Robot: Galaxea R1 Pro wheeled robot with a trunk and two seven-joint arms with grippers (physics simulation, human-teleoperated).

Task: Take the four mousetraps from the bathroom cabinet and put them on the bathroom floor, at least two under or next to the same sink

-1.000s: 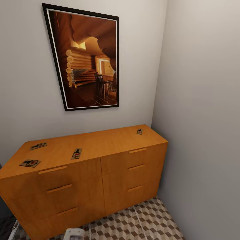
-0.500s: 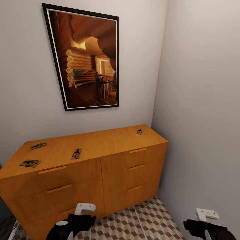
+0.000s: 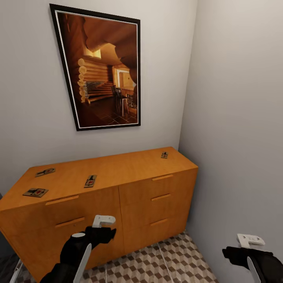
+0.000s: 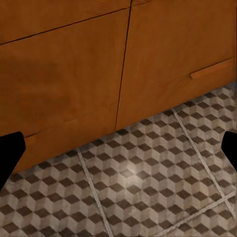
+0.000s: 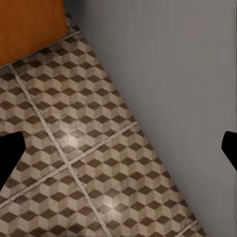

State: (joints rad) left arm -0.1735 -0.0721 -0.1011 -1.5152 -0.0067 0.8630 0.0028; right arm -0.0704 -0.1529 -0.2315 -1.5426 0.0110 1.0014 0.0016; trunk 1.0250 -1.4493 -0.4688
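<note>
Both sets of jaws stood spread wide with nothing between them: in each wrist view the two dark fingertips sat at opposite edges over bare tile. Left gripper (image 3: 103, 224) had risen since half a second before and now hung in front of the cabinet's (image 3: 118, 204) lower left drawers; a second ago only its white tip showed at the frame's bottom. Right gripper (image 3: 247, 241) had also come up a little, off the cabinet's right end, close to the grey side wall (image 3: 236, 118). Camera, cabinet and traps unchanged.

All four mousetraps lay flat on the cabinet top. First mousetrap (image 3: 35, 192) near the front left corner, long axis running roughly along the cabinet front. Second mousetrap (image 3: 45, 171) behind it toward the back wall, angled slightly. Third mousetrap (image 3: 90, 181) left of the cabinet's centre, long axis front to back. Fourth mousetrap (image 3: 164, 155) near the right end, too small to read its direction.

Head view gave the cabinet top, traps and framed picture (image 3: 102, 70) above the cabinet. Left wrist view gave instead the cabinet's lower drawer fronts, one bar handle (image 4: 211, 68) and the bathroom floor (image 4: 148, 187) below. Right wrist view gave the cabinet's bottom corner, cube-patterned floor and the wall's foot.
</note>
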